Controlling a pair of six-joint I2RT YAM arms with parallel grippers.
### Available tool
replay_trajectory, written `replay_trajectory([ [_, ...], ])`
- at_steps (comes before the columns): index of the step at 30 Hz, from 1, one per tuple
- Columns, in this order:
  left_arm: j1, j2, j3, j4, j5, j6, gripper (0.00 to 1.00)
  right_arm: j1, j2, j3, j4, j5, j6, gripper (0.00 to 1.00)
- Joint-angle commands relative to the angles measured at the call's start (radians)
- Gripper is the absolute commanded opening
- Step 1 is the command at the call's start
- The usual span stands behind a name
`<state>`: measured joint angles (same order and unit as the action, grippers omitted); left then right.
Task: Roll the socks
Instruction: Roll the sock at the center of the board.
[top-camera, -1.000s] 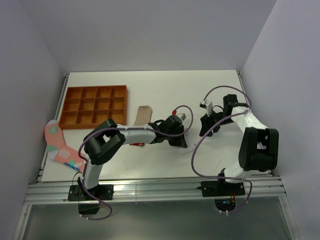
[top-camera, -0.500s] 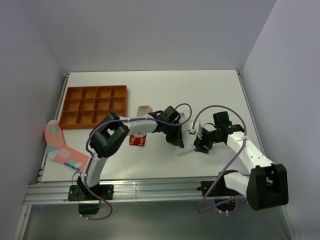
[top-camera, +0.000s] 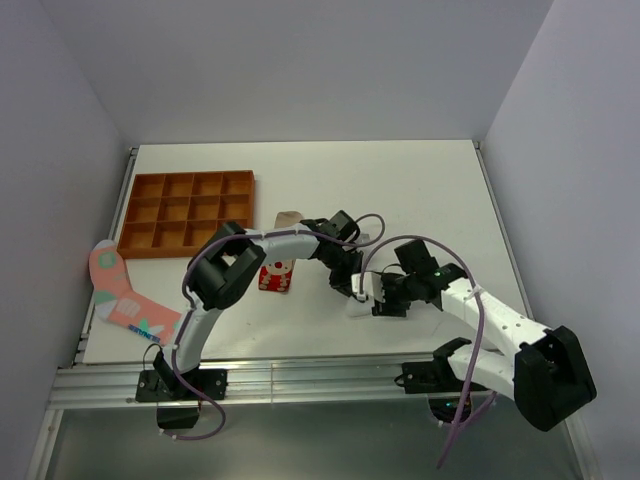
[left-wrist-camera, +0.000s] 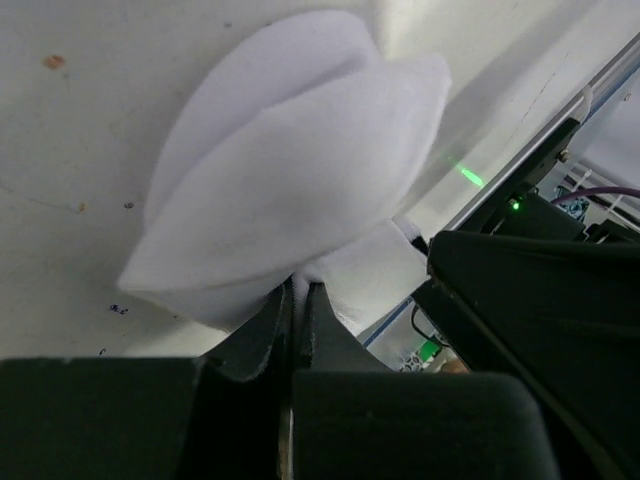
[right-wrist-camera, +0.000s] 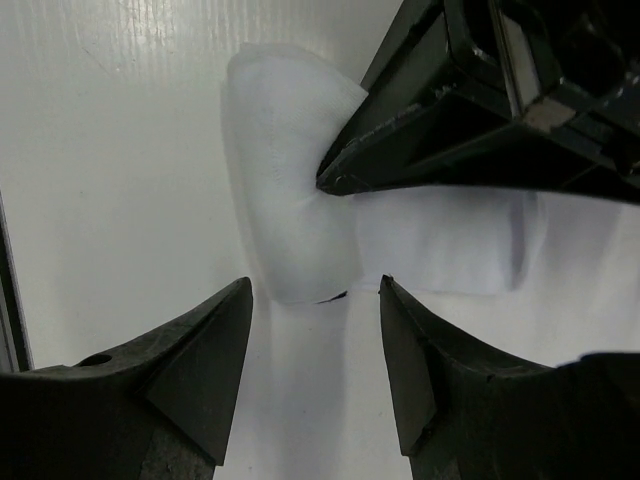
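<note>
- The left arm (top-camera: 285, 243) folds at the elbow and stretches right.
- The left gripper (top-camera: 352, 283) tips downward, jaws pressed together on a pinch of the white sock (left-wrist-camera: 290, 190).
- The right arm (top-camera: 490, 315) reaches left, held low.
- The right gripper (top-camera: 380, 300) sits just beside the left one, jaws parted.
</note>
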<state>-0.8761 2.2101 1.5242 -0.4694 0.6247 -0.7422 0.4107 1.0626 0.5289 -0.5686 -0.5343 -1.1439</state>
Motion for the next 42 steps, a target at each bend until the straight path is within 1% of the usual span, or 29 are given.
replay_trajectory([
  [1,-0.012,0.112,-0.064,-0.201,-0.154,0.101,0.0,0.056,-0.024,-0.012,0.068,0.071,-0.004,0.61],
  [11,-0.004,0.122,-0.047,-0.207,-0.145,0.102,0.0,0.184,-0.01,-0.02,0.078,0.128,0.032,0.59],
  [16,0.002,0.12,-0.052,-0.21,-0.152,0.106,0.0,0.215,-0.001,-0.026,0.072,0.143,0.044,0.59],
  [21,0.005,0.122,-0.059,-0.198,-0.148,0.099,0.01,0.252,0.01,-0.033,0.085,0.151,0.07,0.56],
  [26,0.008,0.123,-0.053,-0.19,-0.141,0.087,0.0,0.286,0.033,-0.053,0.114,0.171,0.102,0.48],
  [30,0.009,0.117,-0.058,-0.176,-0.134,0.078,0.0,0.286,0.04,-0.056,0.13,0.184,0.122,0.43],
  [31,0.009,0.117,-0.062,-0.167,-0.129,0.075,0.0,0.286,0.04,-0.058,0.148,0.192,0.127,0.36],
  [32,0.011,0.106,-0.067,-0.16,-0.125,0.063,0.01,0.287,0.042,-0.061,0.153,0.201,0.13,0.34],
  [33,0.011,0.099,-0.082,-0.15,-0.123,0.053,0.02,0.286,0.046,-0.061,0.153,0.207,0.13,0.31],
  [34,0.012,0.077,-0.091,-0.121,-0.134,0.041,0.03,0.284,0.053,-0.058,0.147,0.206,0.131,0.26],
  [37,0.025,0.008,-0.156,-0.027,-0.147,-0.029,0.15,0.266,0.056,-0.05,0.136,0.166,0.131,0.21],
  [40,0.038,-0.064,-0.209,0.04,-0.174,-0.092,0.21,0.241,0.057,-0.053,0.151,0.143,0.134,0.2],
  [42,0.046,-0.096,-0.24,0.097,-0.201,-0.132,0.23,0.234,0.062,-0.056,0.153,0.129,0.136,0.2],
])
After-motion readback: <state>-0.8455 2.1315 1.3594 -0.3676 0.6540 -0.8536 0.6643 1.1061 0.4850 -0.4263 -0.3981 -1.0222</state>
